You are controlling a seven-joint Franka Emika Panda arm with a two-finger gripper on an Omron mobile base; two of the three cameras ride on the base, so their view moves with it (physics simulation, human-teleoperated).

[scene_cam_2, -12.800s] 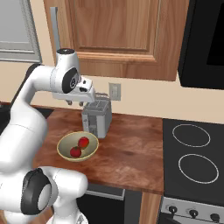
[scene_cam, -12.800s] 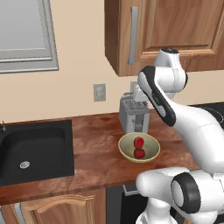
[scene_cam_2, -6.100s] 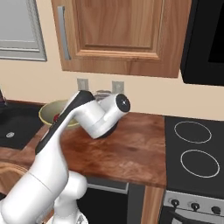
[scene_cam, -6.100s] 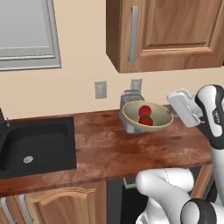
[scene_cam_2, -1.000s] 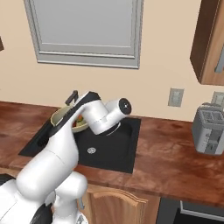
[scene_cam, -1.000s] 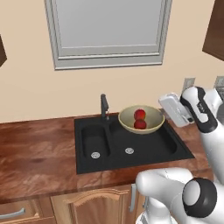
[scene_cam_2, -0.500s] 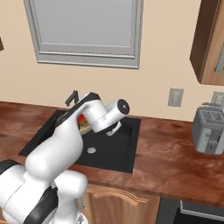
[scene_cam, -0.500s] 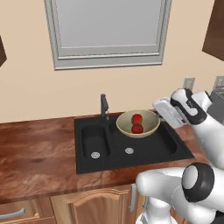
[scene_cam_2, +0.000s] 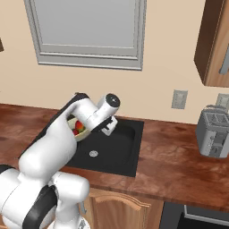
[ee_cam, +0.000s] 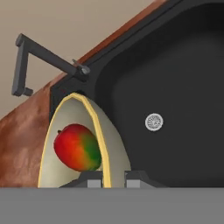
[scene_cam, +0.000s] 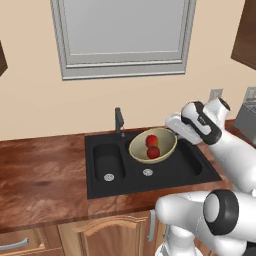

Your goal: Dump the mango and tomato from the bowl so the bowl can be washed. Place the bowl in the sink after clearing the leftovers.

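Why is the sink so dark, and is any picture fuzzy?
Left base view: the sink is plain black with soft, even light, no glare. Hand view: the bowl rim and mango look slightly soft up close. Right base view: sharp, the arm hides most of the bowl.

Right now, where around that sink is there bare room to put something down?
The brown wooden counter left of the black double-basin sink is bare, as is the stretch between the sink and the silver toaster. The wider basin is crowded: the pale yellowish bowl hangs over it, gripped at the rim.
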